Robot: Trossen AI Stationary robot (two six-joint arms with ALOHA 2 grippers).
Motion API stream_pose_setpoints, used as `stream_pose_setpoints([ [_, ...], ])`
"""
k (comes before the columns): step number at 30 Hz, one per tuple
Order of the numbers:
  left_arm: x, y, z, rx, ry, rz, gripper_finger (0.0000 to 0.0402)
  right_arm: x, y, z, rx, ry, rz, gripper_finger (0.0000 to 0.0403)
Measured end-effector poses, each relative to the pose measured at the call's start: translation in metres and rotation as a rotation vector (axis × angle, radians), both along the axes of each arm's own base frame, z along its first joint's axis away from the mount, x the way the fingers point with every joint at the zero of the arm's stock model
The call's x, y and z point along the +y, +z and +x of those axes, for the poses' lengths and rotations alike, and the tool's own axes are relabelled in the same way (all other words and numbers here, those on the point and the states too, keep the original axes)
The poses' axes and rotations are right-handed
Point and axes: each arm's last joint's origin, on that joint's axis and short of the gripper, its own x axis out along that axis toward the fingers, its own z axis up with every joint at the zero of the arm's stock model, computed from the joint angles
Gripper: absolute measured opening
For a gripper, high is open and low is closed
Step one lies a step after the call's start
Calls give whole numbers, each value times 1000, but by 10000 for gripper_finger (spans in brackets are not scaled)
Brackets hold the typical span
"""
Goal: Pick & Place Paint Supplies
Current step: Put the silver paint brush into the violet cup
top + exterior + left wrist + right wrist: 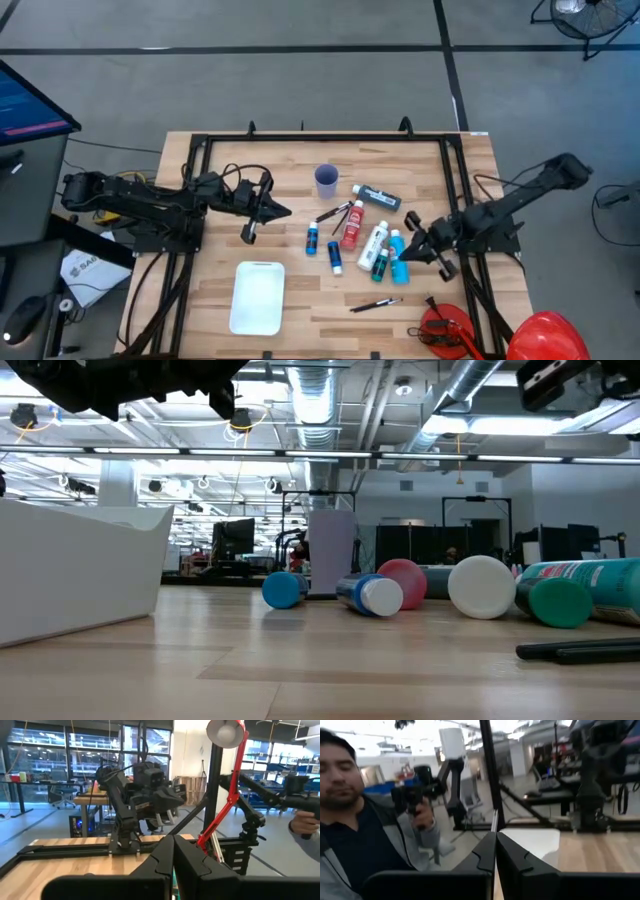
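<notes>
1. The left gripper [285,211] has its jaws clenched together on nothing; in the left wrist view its two dark fingers [165,860] meet with no gap. It hangs left of centre in the high view, its tip aimed toward the picture's right.
2. The right gripper [410,226] is likewise clenched and empty, its fingers [492,855] pressed together in the right wrist view. It sits right of centre in the high view, just beside the right edge of the bottle cluster, pointing left.
3. The paint bottles lie on their sides in the middle of the high view: a red bottle [351,229] with a white cap, a white bottle [373,243], a light blue bottle [397,254], a teal bottle [380,264], and two dark blue bottles [312,239] further left.
4. A black bottle [378,196] lies above them, and a lavender cup [325,180] stands upright near it.
5. Two thin dark brushes lie side by side lower centre, apart from the bottles; more brushes [338,212] lie near the red bottle.
6. A white tray [258,297] rests lower left of the bottles on the wooden table [200,290].
7. Both arms stretch inward from opposite sides of the table, grippers held high.
8. In the right wrist view a person [355,835] holds a dark handle device.
</notes>
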Motion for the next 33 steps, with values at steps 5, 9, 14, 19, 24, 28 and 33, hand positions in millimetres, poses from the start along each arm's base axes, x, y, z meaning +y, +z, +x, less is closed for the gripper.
stream_pose_setpoints([
  [5,0,0,0,0,5,-1,1,10,1,10,103,40,97,6],
  [9,0,3,1,-6,13,-28,1,23,14,15,154,133,152,6],
  [14,-17,15,5,-29,-71,-68,1,43,29,15,271,201,64,6],
  [19,-50,27,12,-55,-205,-37,5,60,34,14,387,226,-9,6],
  [24,-80,32,28,-12,-233,12,16,70,29,13,535,155,-70,2],
  [28,-92,32,46,100,-155,26,29,77,10,15,695,88,-61,2],
  [33,-99,23,67,196,-46,49,48,93,-17,21,851,47,-35,1],
])
